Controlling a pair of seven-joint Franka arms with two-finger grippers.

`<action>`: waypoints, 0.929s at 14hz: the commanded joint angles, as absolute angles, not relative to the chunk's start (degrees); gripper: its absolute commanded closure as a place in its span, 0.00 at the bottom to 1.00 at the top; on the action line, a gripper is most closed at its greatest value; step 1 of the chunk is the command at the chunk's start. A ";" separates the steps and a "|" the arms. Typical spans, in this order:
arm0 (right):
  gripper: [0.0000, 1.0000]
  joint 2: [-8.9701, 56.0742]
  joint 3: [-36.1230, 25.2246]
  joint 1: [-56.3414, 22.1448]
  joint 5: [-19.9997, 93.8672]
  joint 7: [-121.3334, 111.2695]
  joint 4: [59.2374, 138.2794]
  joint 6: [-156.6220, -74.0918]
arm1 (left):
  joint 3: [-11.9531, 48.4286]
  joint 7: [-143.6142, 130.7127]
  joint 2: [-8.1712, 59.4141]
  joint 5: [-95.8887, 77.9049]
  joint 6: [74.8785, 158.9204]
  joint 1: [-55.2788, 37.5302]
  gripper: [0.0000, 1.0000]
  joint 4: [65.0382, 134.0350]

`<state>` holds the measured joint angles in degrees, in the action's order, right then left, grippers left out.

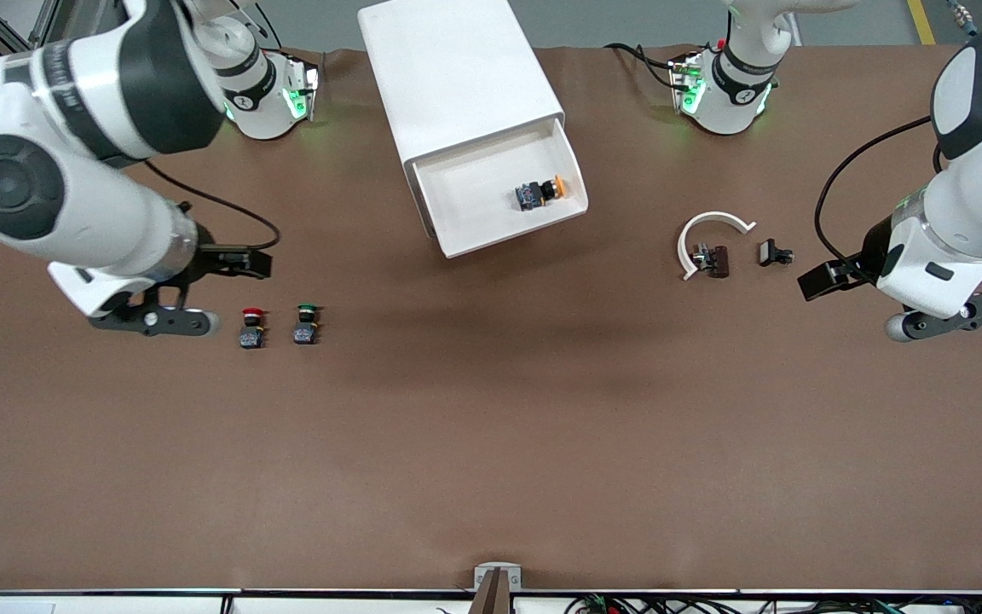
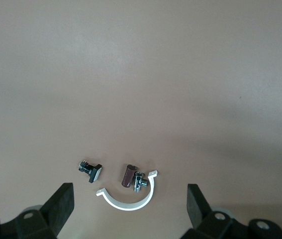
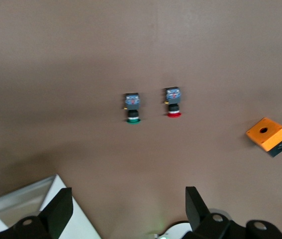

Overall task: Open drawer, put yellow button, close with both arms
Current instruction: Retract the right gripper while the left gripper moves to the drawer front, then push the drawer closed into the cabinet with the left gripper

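- Front view shows the drawer (image 1: pixel 499 200) pulled out of the white cabinet (image 1: pixel 457 77), with the yellow button (image 1: pixel 540 193) lying on its side in the tray, toward the left arm's end of it. You have only the closing left, by my reading.
- Your left tool (image 2: pixel 131 206) hangs over bare surface (image 1: pixel 491 426) at the left arm's end, fingers spread wide and holding nothing; the white curved clip (image 1: pixel 707 237) and small dark parts (image 1: pixel 776 253) lie between it and the cabinet.
- Your right tool (image 3: pixel 126 211) is over the surface at the right arm's end, just beside the red button (image 1: pixel 252 327) and the green button (image 1: pixel 306 324); its fingers are also wide apart and empty.
- The drawer front sits angled to the camera, so bring each tool to its own end of that front and push evenly along the cabinet's axis; uneven pressure would likely skew or jam it.
- Route the left tool over the clip, and lift the right tool clear of both buttons first.
- Push slowly so the button does not roll.
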<state>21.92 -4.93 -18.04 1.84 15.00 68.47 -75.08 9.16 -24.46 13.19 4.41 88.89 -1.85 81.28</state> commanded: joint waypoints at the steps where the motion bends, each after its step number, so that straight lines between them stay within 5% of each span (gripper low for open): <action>1: 0.00 20.04 -3.87 -13.55 0.53 6.45 69.26 -74.36 | 10.45 -23.64 14.58 3.96 91.22 -3.59 0.00 82.44; 9: 0.00 19.95 -3.78 -2.21 -3.08 -12.46 69.87 -73.48 | 10.90 -24.79 17.57 2.46 118.88 -12.12 0.00 98.86; 13: 0.00 19.86 -3.78 1.04 -2.73 -11.78 69.87 -72.52 | 10.90 -30.56 22.58 2.46 122.51 -17.12 0.00 98.97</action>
